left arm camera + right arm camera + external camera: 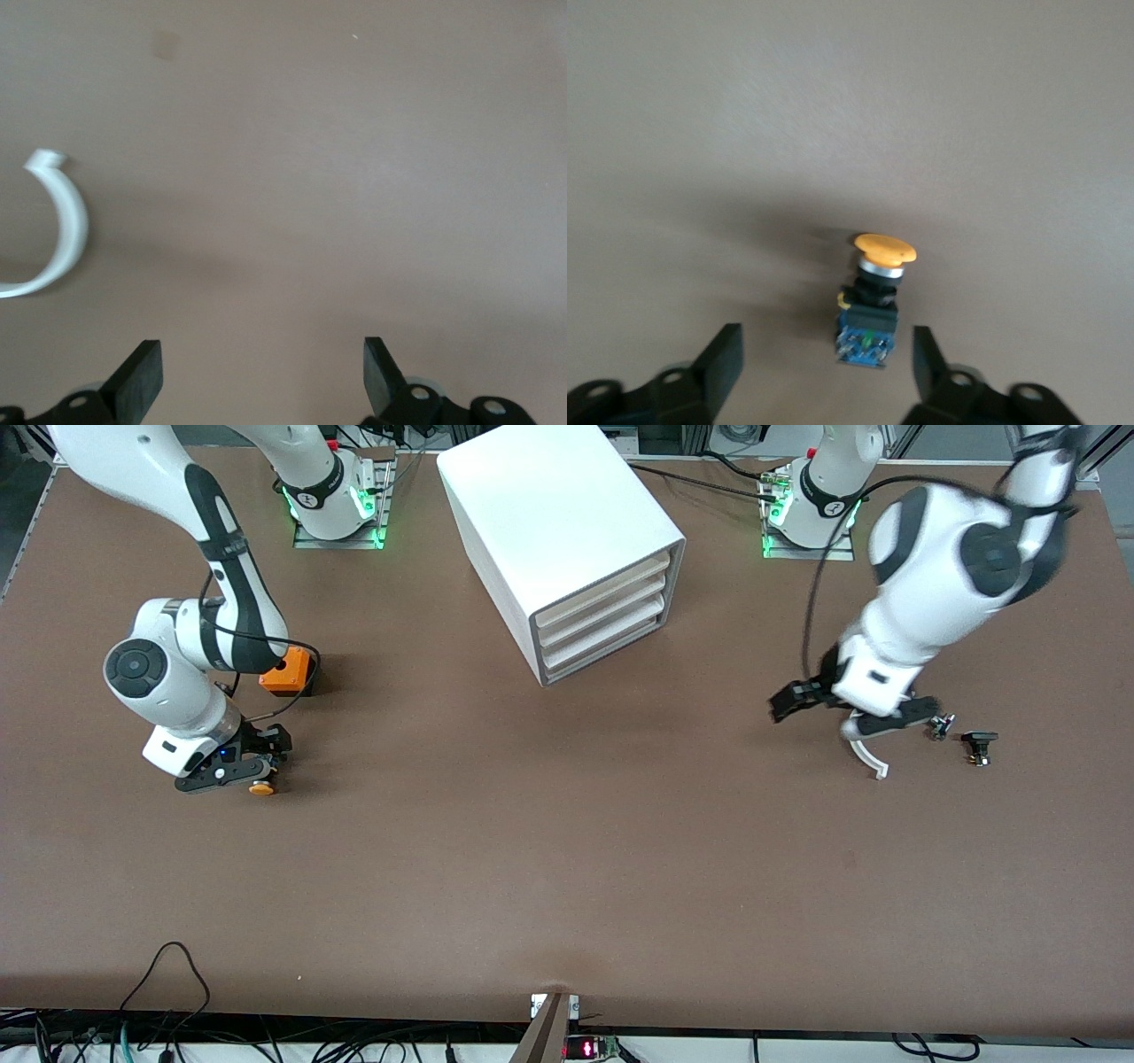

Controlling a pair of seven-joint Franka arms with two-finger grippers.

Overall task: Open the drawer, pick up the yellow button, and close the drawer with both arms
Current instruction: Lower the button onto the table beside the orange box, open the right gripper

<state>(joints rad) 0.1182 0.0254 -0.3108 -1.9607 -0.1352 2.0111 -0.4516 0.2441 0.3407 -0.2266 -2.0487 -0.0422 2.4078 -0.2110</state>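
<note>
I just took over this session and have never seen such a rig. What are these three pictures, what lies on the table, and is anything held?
Two white jointed robot arms work at a brown table. The wide picture looks down from across the table; the other two come from cameras on each wrist. The right hand is open, above the tiny orange-capped push button, gripping nothing. The left hand is open over bare table beside a curved white plastic piece. The white three-drawer cabinet has all drawers shut. An orange cube and small black components also lie there.
</note>
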